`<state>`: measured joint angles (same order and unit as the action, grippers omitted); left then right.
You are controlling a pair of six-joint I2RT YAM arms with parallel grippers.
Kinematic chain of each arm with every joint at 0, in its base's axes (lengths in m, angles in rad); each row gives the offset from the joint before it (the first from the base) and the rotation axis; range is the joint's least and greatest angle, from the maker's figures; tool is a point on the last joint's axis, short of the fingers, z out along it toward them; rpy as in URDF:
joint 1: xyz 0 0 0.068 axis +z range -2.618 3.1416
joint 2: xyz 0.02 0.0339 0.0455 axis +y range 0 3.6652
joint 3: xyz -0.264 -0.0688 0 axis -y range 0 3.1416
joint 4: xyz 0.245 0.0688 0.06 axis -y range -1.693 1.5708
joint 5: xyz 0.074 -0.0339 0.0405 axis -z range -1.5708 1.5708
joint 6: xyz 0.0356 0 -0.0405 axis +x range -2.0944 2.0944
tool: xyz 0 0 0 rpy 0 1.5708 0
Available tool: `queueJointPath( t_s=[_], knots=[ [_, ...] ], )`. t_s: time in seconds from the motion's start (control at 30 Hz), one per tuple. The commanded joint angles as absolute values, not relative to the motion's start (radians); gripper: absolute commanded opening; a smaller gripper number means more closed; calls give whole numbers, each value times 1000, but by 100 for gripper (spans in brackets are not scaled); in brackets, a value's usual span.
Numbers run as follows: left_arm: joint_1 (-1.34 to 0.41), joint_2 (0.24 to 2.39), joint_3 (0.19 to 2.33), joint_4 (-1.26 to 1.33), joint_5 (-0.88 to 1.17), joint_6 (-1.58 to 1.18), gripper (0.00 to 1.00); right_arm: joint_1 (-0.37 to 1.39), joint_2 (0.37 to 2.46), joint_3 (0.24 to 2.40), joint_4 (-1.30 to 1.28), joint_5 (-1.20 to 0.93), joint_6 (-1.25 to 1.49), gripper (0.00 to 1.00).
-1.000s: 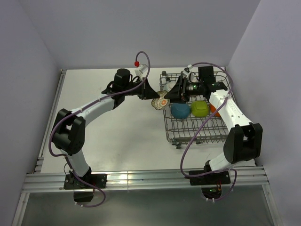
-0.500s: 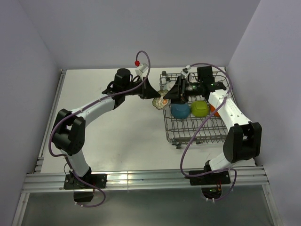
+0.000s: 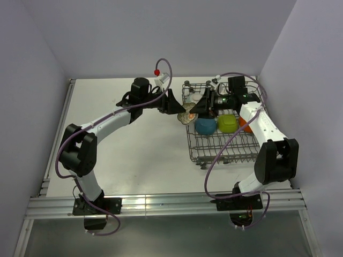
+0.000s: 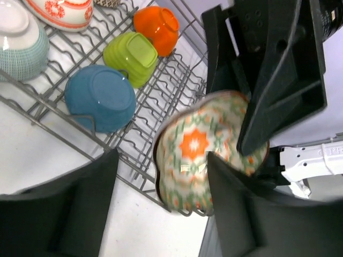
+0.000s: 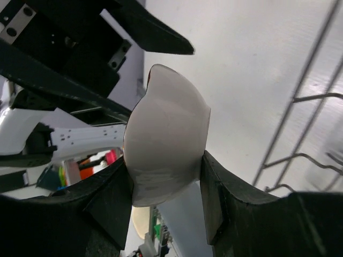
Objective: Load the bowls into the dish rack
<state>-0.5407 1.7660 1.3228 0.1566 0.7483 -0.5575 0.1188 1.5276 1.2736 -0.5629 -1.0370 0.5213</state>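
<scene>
The scalloped floral bowl [image 3: 187,115] hangs on edge over the left rim of the dish rack [image 3: 225,147], between the two grippers. My right gripper [image 5: 166,163] is shut on it, its fingers pressing both sides of the pale underside [image 5: 166,134]. My left gripper [image 4: 161,155] stands open around the bowl's patterned face [image 4: 201,144], which sits closer to its right finger than its left. Inside the dish rack [image 4: 177,91] lie a blue bowl [image 4: 102,99], a green one [image 4: 131,56] and an orange one [image 4: 156,27], all bottom up, plus a teal bowl [image 4: 21,45] and an orange-white patterned bowl [image 4: 61,10].
The rack stands at the table's back right, close to the right wall. White tabletop [image 3: 139,144] stretches to its left and front. The left arm reaches across from the left; the right arm bends over the rack from the right.
My left gripper has opened and let go of the floral bowl. The right gripper still holds it, and the bowl has shifted slightly right toward the rack.
</scene>
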Motion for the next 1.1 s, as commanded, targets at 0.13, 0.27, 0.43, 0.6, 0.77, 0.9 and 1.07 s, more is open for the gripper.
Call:
queueJointPath(
  t_s=[0.13,0.27,0.43,0.6,0.77,0.9,1.07],
  knots=[
    [-497,1680,1344,46,762,-467,96,37,1442,1356,-791,-879,240,0],
    [-456,1644,1354,-39,746,-421,100,-23,1401,1359,-949,-719,82,0],
    [-431,1680,1480,-318,675,-327,99,-67,1322,1325,-1043,-473,-96,0],
    [-413,1689,1500,-402,621,-310,100,-106,1273,1261,-1077,-214,-173,0],
    [-405,1666,1491,-429,481,-321,99,-107,1273,1235,-1055,-26,-210,0],
    [-403,1661,1494,-449,440,-314,99,-107,1308,1223,-1035,78,-212,0],
    [-403,1643,1476,-448,434,-304,99,-106,1333,1175,-977,208,-215,0]
  ],
)
